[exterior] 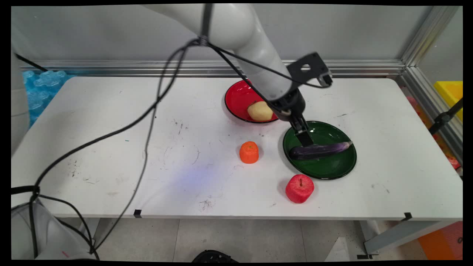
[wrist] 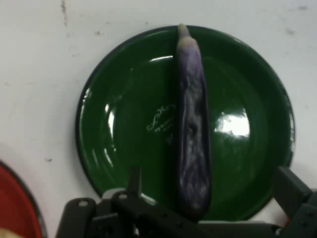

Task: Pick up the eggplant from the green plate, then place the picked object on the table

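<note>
A purple eggplant (exterior: 319, 150) (wrist: 192, 124) lies across the green plate (exterior: 332, 168) (wrist: 124, 124). My gripper (exterior: 305, 139) (wrist: 209, 173) hangs well above the eggplant's thick end, at the plate's left side. It is open, its fingers still above the eggplant, and holds nothing. In the hand view the thick end sits low between the fingers, and the thin stem end points toward the plate's far rim.
A red plate (exterior: 236, 98) (wrist: 15, 208) with a yellowish potato-like piece (exterior: 260, 111) stands behind and to the left of the green one. An orange fruit (exterior: 249, 152) sits left of the green plate, a red apple (exterior: 299, 188) in front of it. Black cables hang across the table's left half.
</note>
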Robot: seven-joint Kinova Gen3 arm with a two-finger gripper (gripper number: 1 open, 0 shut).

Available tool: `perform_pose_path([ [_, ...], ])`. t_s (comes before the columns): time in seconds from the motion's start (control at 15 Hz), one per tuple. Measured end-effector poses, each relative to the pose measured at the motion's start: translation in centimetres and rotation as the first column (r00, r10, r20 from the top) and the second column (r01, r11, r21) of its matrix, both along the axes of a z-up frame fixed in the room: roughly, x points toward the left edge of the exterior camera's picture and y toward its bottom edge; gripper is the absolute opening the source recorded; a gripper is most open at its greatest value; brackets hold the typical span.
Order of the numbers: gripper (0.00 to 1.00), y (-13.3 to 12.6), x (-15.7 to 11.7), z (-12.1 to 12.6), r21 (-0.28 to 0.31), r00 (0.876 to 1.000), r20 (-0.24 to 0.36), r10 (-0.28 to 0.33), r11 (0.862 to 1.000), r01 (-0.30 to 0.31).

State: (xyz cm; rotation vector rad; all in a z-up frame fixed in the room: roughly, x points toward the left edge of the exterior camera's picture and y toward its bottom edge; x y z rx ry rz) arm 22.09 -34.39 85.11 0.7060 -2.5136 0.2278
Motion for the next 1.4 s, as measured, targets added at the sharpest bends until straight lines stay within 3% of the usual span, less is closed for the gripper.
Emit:
perform_pose_path([
  [0.33, 1.0, -1.8, -3.5, -4.5, 0.039, 1.0, 0.028, -0.004, 0.999, 0.003],
  [0.73, 1.0, -2.9, -5.6, -7.4, 0.067, 0.999, 0.045, -0.011, 0.998, 0.008],
  [0.8, 0.0, -3.1, -5.9, -7.8, 0.069, 0.999, 0.048, -0.012, 0.998, 0.009],
  [1.13, 0.0, -3.6, -6.5, -8.8, 0.07, 0.998, 0.059, -0.022, 0.997, 0.018],
  [1.4, 0.0, -3.4, -6.0, -8.0, 0.055, 0.997, 0.062, -0.042, 0.998, 0.039],
])
